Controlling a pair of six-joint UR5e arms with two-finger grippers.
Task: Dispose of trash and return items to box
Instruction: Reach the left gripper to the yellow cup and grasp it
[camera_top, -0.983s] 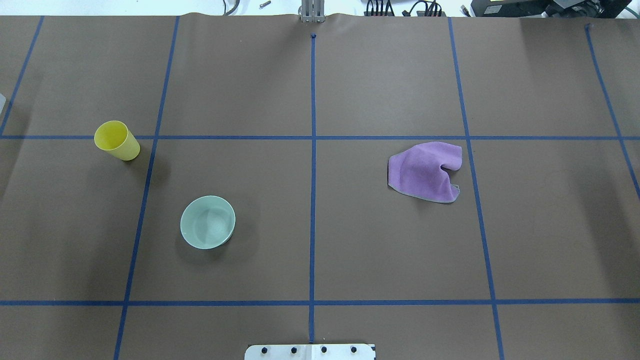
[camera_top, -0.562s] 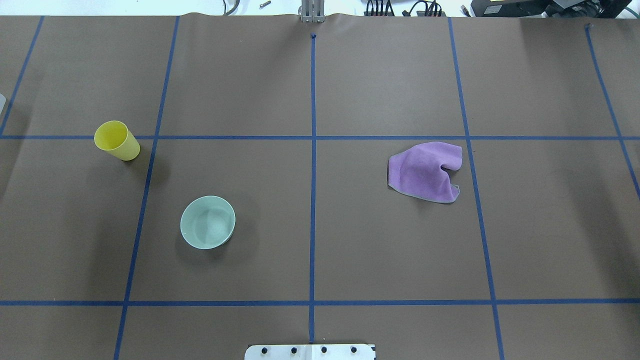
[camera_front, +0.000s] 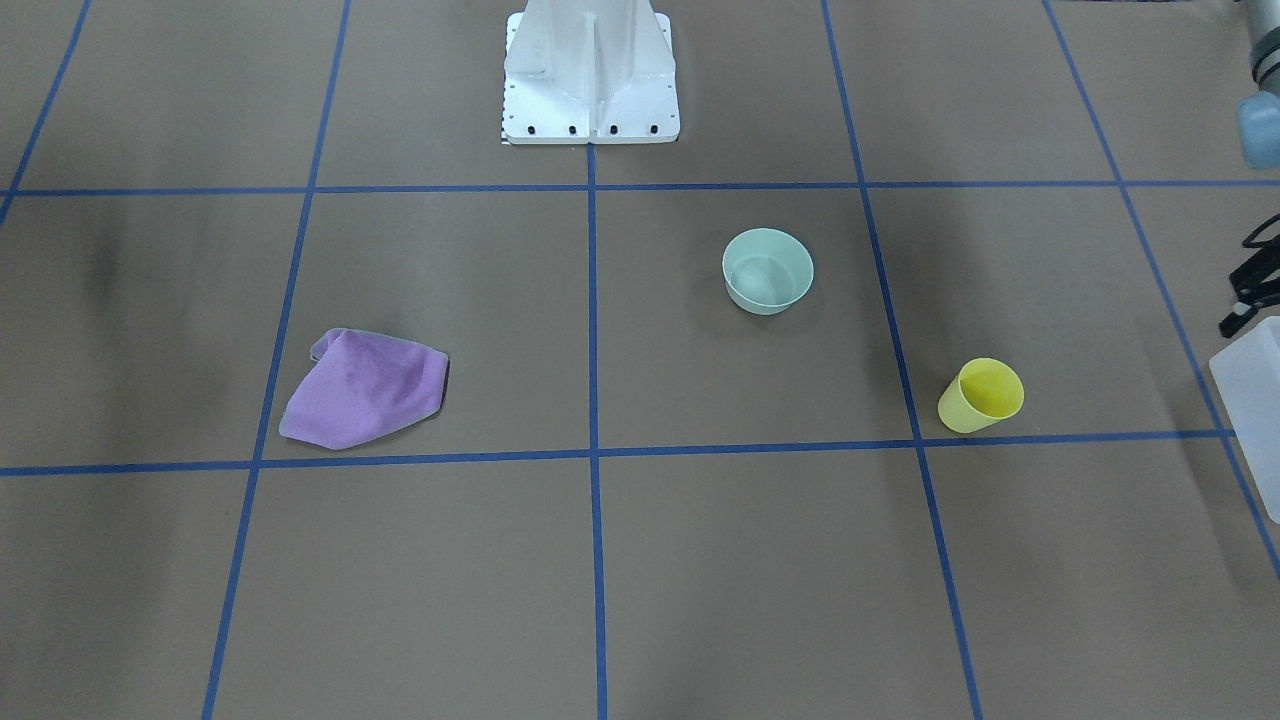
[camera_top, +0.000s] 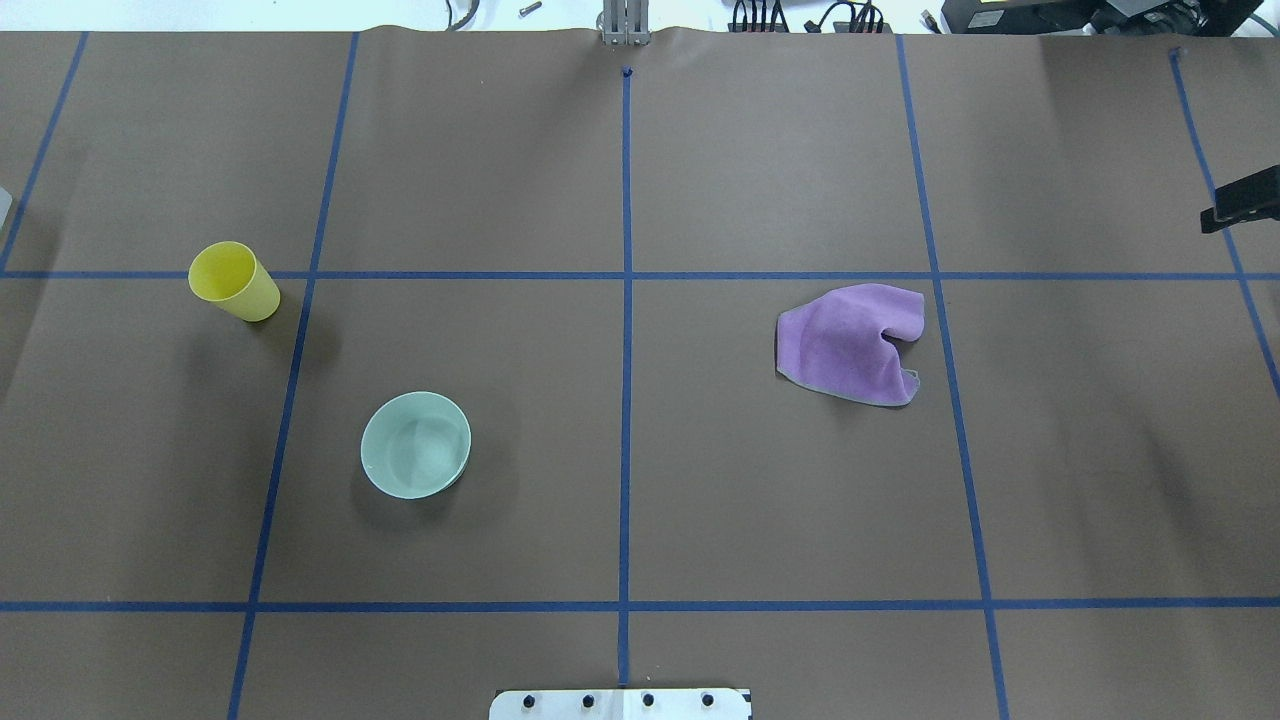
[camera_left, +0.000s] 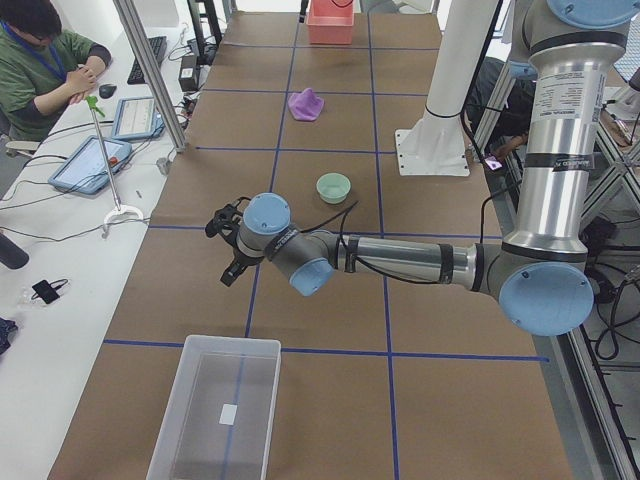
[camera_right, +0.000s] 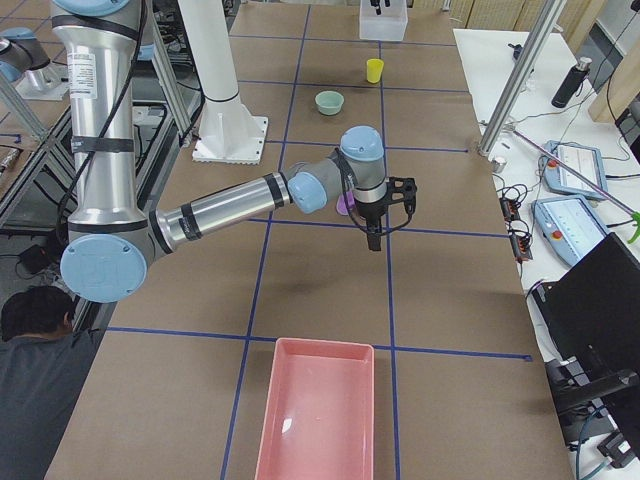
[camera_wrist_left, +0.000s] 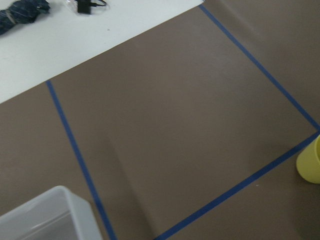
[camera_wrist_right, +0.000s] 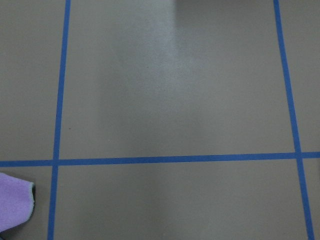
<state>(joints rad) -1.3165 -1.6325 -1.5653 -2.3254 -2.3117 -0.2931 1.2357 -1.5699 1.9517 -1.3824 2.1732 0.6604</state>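
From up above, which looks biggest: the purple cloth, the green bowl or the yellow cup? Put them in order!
1. purple cloth, clearly the biggest patch
2. green bowl, a bit smaller
3. yellow cup, the smallest

All three sit on the table, so nearness to the camera does not change the order.

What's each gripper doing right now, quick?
Left gripper: open.
Right gripper: open.
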